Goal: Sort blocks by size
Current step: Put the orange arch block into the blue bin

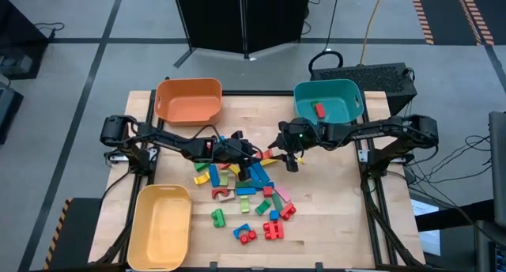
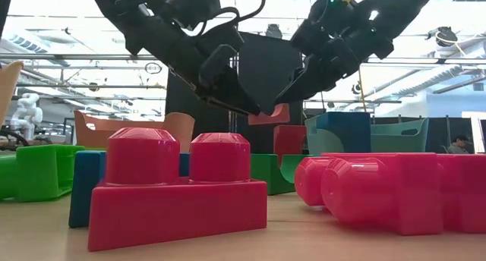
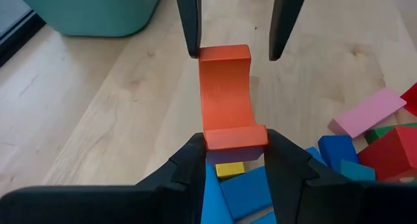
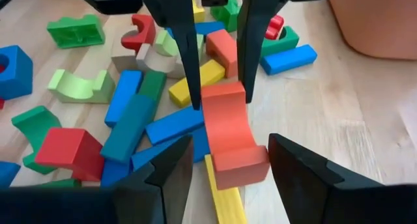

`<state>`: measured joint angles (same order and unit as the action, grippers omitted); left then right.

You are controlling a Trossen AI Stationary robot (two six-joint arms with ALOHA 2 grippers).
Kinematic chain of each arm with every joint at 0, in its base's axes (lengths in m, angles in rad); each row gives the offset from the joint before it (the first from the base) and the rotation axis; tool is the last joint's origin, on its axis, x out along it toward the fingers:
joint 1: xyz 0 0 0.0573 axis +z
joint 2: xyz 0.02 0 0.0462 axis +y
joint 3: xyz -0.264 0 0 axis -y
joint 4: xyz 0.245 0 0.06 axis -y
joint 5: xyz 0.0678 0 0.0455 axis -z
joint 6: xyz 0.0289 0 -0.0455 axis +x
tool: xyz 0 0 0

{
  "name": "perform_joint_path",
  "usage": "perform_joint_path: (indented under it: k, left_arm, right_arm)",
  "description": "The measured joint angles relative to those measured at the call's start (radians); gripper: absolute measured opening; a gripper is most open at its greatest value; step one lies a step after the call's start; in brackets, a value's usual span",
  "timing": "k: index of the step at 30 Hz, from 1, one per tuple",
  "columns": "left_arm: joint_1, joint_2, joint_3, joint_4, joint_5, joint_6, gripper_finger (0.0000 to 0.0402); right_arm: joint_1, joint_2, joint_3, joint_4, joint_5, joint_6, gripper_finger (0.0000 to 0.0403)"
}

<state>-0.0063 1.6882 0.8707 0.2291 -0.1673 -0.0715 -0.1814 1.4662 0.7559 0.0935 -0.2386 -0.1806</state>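
An orange-red arch block hangs between my two grippers above the middle of the table, over the edge of the pile of coloured blocks. My left gripper is shut on one end of it. My right gripper is open, with its fingers standing on either side of the arch's other end; whether they touch it, I cannot tell. The arch also shows in the low view, clear of the table. In the high view my left gripper and my right gripper meet tip to tip. My left gripper pinches one end of the arch between its two fingers, on its two flat side faces. The fingers come from the table's left, slanting down, and lie along the arch. The arch is lifted clear and sticks out beyond the fingertips toward my right gripper.
An orange bin stands at the far left. A teal bin at the far right holds a red and a green block. A yellow bin stands at the near left. Red studded bricks lie near the front edge.
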Motion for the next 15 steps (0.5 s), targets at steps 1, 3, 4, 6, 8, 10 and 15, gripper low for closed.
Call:
perform_joint_path:
  k: [1,3,4,6,8,10,15]
  left_arm:
    - [-0.003,0.0,0.0,0.001,0.0,0.0,0.0111]
    - [-0.009,0.0,0.0,0.015,0.0,0.0,0.0111]
    - [-0.011,0.0,0.0,0.027,0.0,0.0,0.0111]
    - [-0.017,0.0,0.0,0.042,0.0,0.002,0.0111]
    - [-0.021,0.0,0.0,0.043,-0.001,0.002,0.0111]
    - [-0.023,0.0,0.0,0.043,-0.001,0.002,0.0111]
    - [-0.023,0.0,0.0,0.058,-0.001,0.002,0.0111]
  right_arm:
    - [0.0,0.0,0.0,-0.003,0.0,0.0,0.0185]
    - [0.0,0.0,0.0,-0.008,0.0,-0.003,0.0185]
    - [0.0,0.0,0.0,-0.007,0.0,-0.007,0.0185]
    - [0.0,0.0,0.0,0.0,0.0,-0.012,0.0185]
    - [0.0,0.0,0.0,0.006,-0.001,-0.018,0.0185]
    - [0.0,0.0,0.0,0.008,0.0,-0.022,0.0185]
    - [0.0,0.0,0.0,-0.01,-0.002,-0.032,0.0185]
